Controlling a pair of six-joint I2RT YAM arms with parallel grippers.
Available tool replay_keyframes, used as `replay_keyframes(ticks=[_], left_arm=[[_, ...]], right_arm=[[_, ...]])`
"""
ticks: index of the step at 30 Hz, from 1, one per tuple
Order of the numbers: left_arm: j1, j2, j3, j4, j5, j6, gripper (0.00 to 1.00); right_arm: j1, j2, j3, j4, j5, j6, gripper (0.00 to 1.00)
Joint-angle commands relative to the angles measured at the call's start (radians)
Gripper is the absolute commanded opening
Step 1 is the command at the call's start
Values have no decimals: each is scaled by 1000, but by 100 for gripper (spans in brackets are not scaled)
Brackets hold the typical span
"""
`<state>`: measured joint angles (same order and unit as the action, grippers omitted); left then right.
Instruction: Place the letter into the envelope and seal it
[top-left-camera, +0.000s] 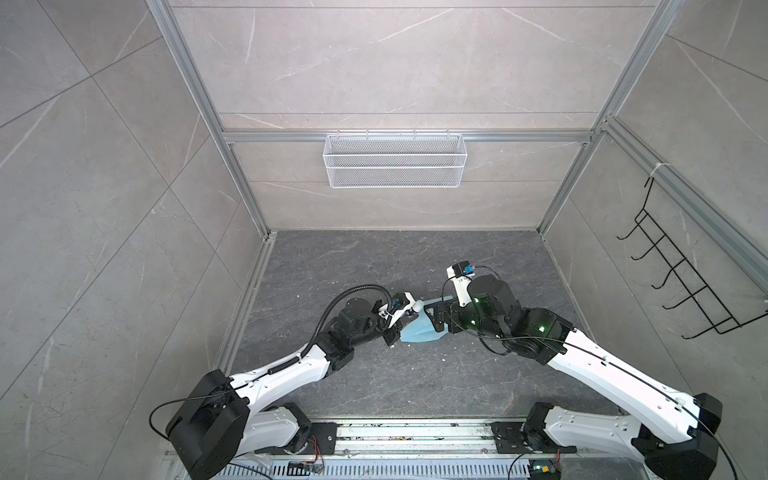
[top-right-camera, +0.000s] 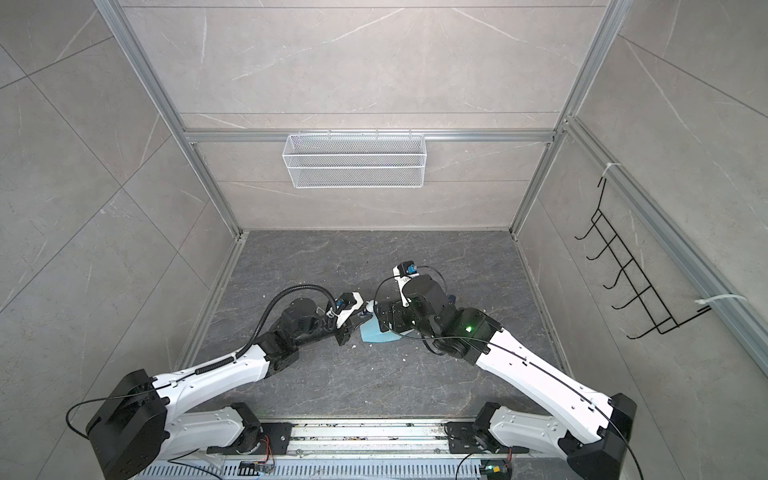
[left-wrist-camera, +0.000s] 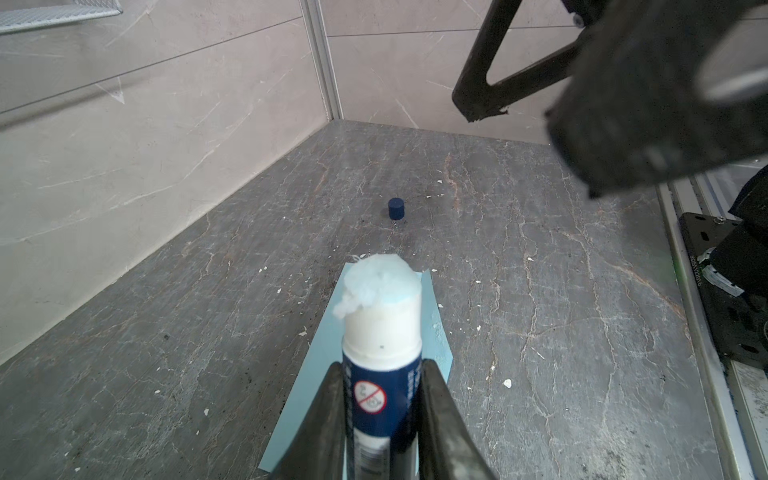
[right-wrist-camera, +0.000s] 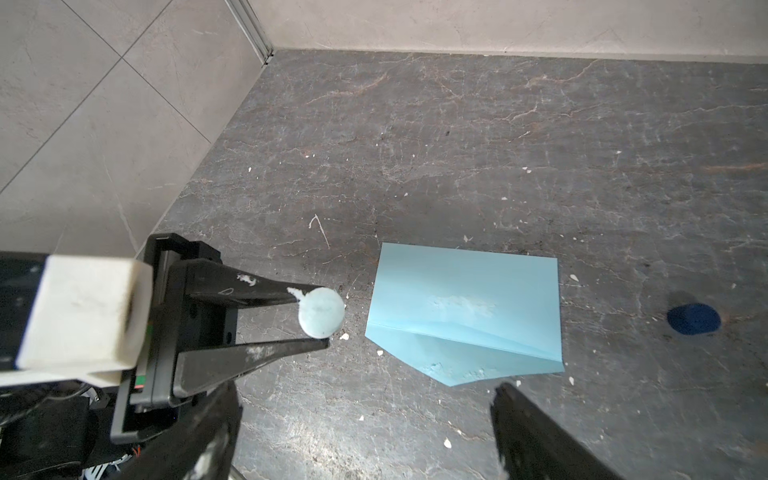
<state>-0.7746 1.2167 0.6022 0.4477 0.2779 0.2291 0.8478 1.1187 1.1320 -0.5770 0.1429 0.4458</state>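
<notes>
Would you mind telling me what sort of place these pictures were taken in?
Most likely a robot test cell: an aluminium frame holds stone-look wall panels, a wire basket hangs at the back, and a metal rail runs along the front.

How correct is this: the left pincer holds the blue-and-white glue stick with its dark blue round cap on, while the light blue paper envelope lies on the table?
Only the cap is wrong: the left wrist view shows it standing apart on the table, and the glue stick in the left pincer is uncapped. The envelope does lie on the table.
</notes>
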Motion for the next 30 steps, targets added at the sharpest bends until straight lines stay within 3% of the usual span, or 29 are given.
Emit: replay_keyframes(ticks=[1,4,8,14,23,30], left_arm=[[-3,-30,45,25,-38,-33,0],[-3,-26,48,18,-84,-36,0],[-4,-17,44,23,-125,-34,0],[-3,-22,37,25,-135,-33,0],[-3,-58,20,6,-142,-31,0],[-3,-86,2,1,-160,-33,0]], right_arm=[[1,-26,-18,-38,57,57,95],[1,-59,-76,-93,101,190,95],[1,-94,-158,-160,152,464,93],[2,-47,-292,-5,81,722,90],[-5,127,-351,203,41,875,81],[-23,199,-375,262,21,934,74]])
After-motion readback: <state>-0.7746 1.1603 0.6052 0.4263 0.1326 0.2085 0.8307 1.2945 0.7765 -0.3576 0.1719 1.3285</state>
